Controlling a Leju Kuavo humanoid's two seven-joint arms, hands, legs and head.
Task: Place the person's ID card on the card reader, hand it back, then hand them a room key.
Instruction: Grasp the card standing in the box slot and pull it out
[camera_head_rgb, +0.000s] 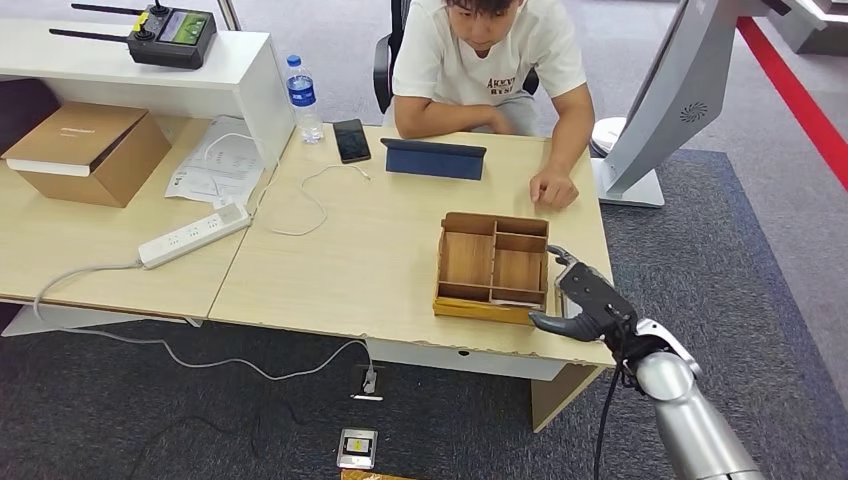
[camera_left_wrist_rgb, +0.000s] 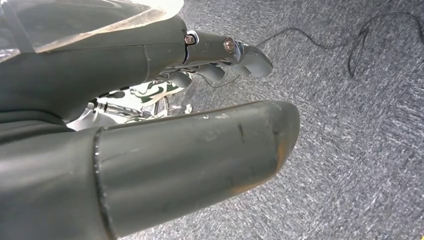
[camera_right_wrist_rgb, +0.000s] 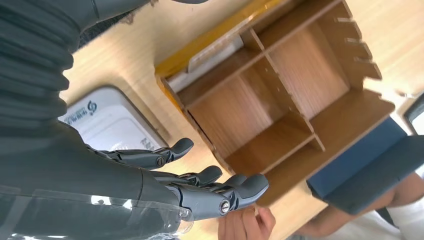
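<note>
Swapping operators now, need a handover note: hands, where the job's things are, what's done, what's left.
Right hand: open, holding nothing, over the table's right front corner beside the wooden organiser tray.
Left hand: hanging over the carpet, nothing seen in it.
White card reader: on the table under the right hand, nothing on the part that shows.
Tray: a white card lies in its narrow front slot, possibly a room key.
Person: seated opposite, their hand resting on the table near the tray. I can't make out an ID card.
Done: nothing evident. Left: read the ID, return it, hand over a key.
</note>
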